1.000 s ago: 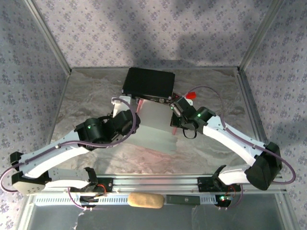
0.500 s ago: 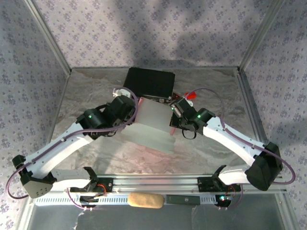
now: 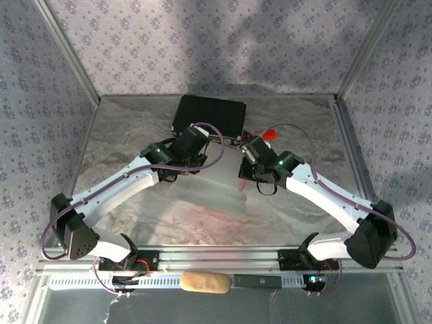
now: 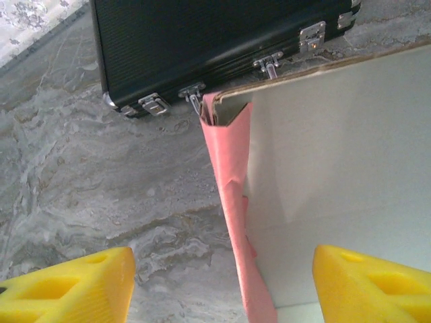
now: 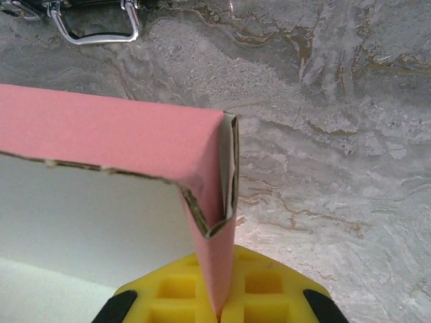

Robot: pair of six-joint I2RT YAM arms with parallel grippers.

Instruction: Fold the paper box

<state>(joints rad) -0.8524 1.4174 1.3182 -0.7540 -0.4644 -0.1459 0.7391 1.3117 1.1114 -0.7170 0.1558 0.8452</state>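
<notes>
The paper box [image 3: 219, 183], pink outside and pale inside, lies half-formed in the middle of the table. My right gripper [image 3: 247, 177] is at its right side. In the right wrist view its yellow pads [image 5: 175, 296] are shut on a folded pink wall [image 5: 225, 269] at a box corner [image 5: 222, 168]. My left gripper [image 3: 197, 156] hovers at the box's left back corner. In the left wrist view it [image 4: 222, 289] stands open, its yellow fingertips [image 4: 67, 289] wide apart on either side of the upright pink left wall [image 4: 232, 202], not touching it.
A black hard case [image 3: 209, 116] with metal latches [image 4: 153, 103] sits just behind the box, its handle [image 5: 94, 30] close to the pink wall. A small red block [image 3: 268, 133] lies beside the case. A beige pad [image 3: 205, 282] rests on the front rail.
My left arm has swung right and toward the back, bringing its gripper over the box's left wall, and its jaws have widened. The right gripper has kept its grip and place.
</notes>
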